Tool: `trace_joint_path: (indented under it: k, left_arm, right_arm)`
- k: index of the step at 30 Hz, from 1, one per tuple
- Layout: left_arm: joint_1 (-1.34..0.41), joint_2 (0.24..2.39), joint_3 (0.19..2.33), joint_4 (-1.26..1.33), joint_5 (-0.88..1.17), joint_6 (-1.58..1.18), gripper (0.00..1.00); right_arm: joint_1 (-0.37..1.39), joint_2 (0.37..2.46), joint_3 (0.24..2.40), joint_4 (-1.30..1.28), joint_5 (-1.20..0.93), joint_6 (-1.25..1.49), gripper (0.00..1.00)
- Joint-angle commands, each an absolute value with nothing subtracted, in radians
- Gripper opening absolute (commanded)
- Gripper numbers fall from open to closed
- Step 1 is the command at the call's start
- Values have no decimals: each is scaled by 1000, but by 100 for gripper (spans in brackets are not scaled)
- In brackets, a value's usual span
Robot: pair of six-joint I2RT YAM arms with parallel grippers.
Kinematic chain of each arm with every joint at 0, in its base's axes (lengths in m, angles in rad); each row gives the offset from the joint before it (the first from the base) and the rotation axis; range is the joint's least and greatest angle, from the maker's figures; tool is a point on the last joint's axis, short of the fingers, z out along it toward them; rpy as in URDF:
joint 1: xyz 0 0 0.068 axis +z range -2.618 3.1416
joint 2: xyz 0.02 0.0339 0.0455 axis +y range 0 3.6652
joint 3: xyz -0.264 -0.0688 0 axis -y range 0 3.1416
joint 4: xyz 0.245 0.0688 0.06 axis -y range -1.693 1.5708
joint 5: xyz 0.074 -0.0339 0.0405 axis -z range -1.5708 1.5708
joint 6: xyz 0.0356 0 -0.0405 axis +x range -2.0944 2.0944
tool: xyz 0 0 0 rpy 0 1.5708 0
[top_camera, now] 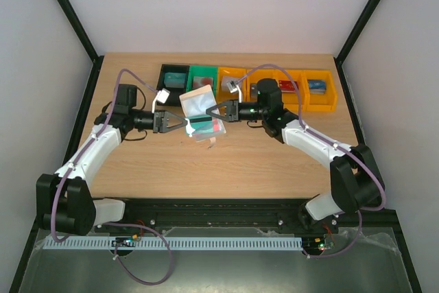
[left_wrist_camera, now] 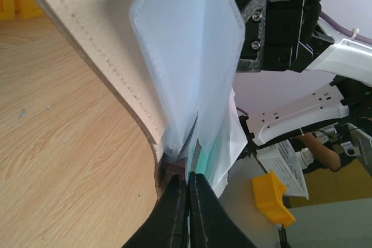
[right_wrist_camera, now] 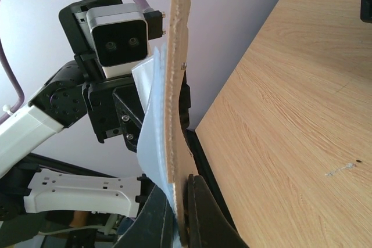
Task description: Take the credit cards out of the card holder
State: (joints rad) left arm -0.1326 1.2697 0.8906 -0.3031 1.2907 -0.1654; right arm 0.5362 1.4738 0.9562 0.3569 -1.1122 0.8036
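The card holder (top_camera: 200, 111) hangs open in the air above the table's middle, held from both sides. My left gripper (top_camera: 182, 125) is shut on its lower sleeve edge; in the left wrist view the fingers (left_wrist_camera: 174, 201) pinch the pale see-through sleeves (left_wrist_camera: 192, 45), where a teal card (left_wrist_camera: 224, 143) shows. My right gripper (top_camera: 210, 114) is shut on the holder's pale cover (right_wrist_camera: 177, 56); its tips (right_wrist_camera: 183, 201) clamp cover and sleeve together. A red card edge (top_camera: 217, 128) shows low in the holder. Other cards lie in the bins.
A row of bins stands at the back: black (top_camera: 171, 73), green (top_camera: 204, 77) with a card in it, and orange ones (top_camera: 321, 90) holding a red card (top_camera: 288, 87) and a blue card (top_camera: 315, 86). The wooden table (top_camera: 226, 169) lies below the holder.
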Motion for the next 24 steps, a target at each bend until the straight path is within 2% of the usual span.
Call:
trace_joint_path:
  k: [1, 17, 24]
  left_arm:
    - [-98, 1254, 885, -307, 1295, -152, 2]
    - [-95, 1250, 891, -334, 1315, -125, 2]
    - [-35, 1256, 942, -395, 1315, -76, 2]
  right_arm:
    - [497, 1440, 986, 331, -1129, 759, 2]
    - [443, 1412, 966, 355, -1143, 786, 2]
    - [395, 1406, 950, 316, -1138, 779, 2]
